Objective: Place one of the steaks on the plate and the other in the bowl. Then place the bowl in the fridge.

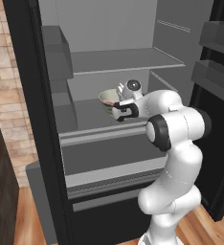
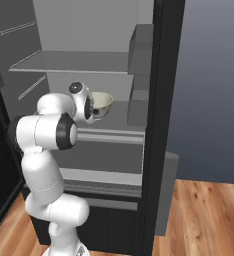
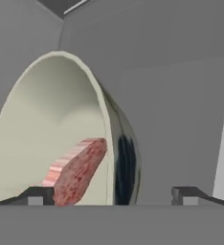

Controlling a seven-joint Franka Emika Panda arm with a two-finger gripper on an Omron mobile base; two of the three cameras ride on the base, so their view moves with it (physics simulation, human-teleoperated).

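Risk as we judge it: our gripper (image 3: 112,195) stands spread astride the rim of the bowl (image 3: 47,119) on the fridge (image 1: 109,115) shelf, 1 steak (image 3: 78,170) inside, so a careless retreat could snag and tip it.

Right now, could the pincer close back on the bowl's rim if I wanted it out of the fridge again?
Probably yes. The pincer is open with the bowl rim passing between its fingertips, one inside by the steak, one outside. The bowl sits on the fridge shelf, door open, nothing between.
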